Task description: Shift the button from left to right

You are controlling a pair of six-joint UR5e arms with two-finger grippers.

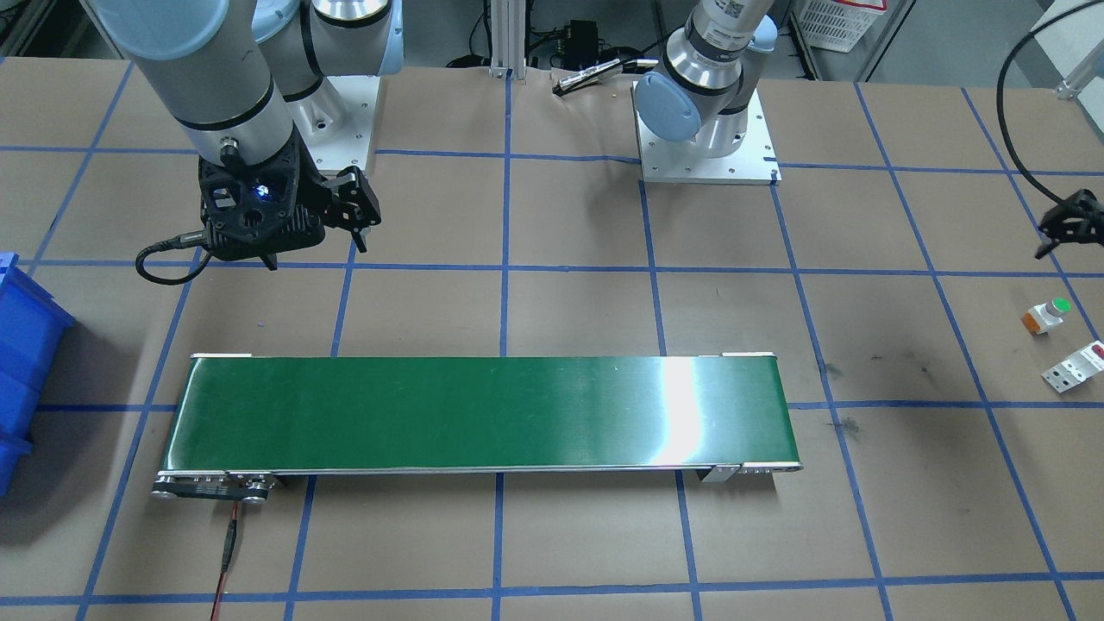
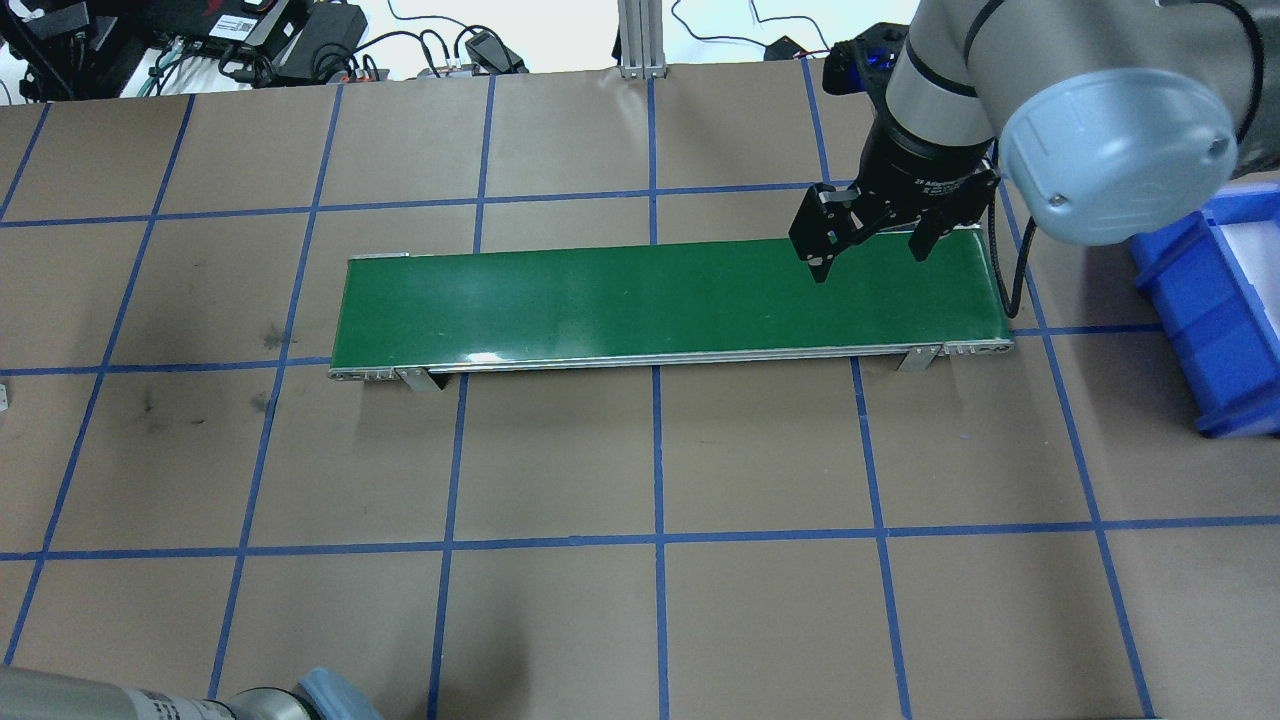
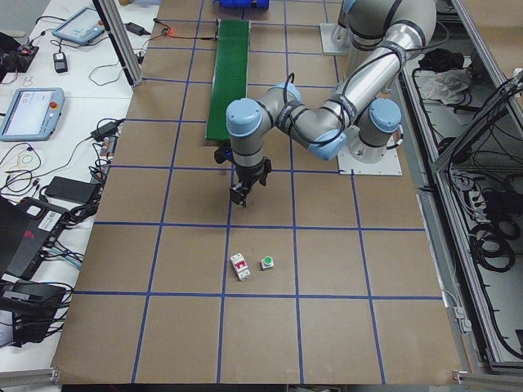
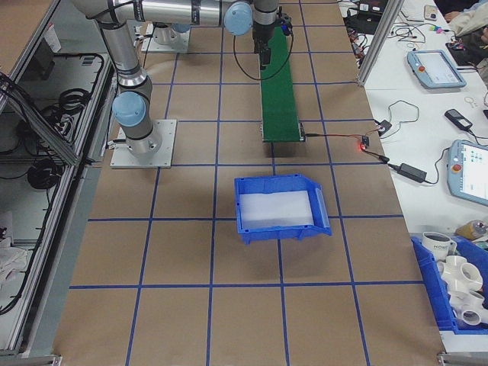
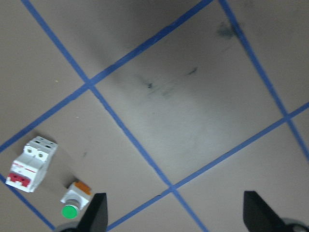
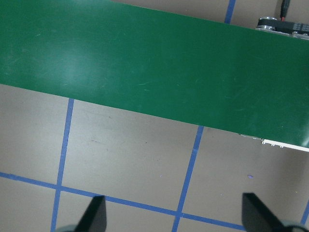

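The button [image 1: 1046, 315], with a green cap, white body and orange base, lies on the table past the conveyor's end on my left side. It shows again in the side view as the button [image 3: 267, 262] and low left in the left wrist view as the button [image 5: 75, 200]. My left gripper [image 1: 1068, 222] hovers above the table a little way from it, open and empty, with its fingers [image 5: 96, 215] high up, away from the button. My right gripper [image 2: 868, 243] hangs open and empty over the other end of the green conveyor belt [image 2: 660, 300].
A white block with a red mark [image 1: 1075, 366] lies beside the button, and shows again as the white block [image 5: 28, 163]. A blue bin [image 2: 1215, 310] stands beyond the belt's right end. A red-black cable [image 1: 228, 543] runs from the conveyor's motor end.
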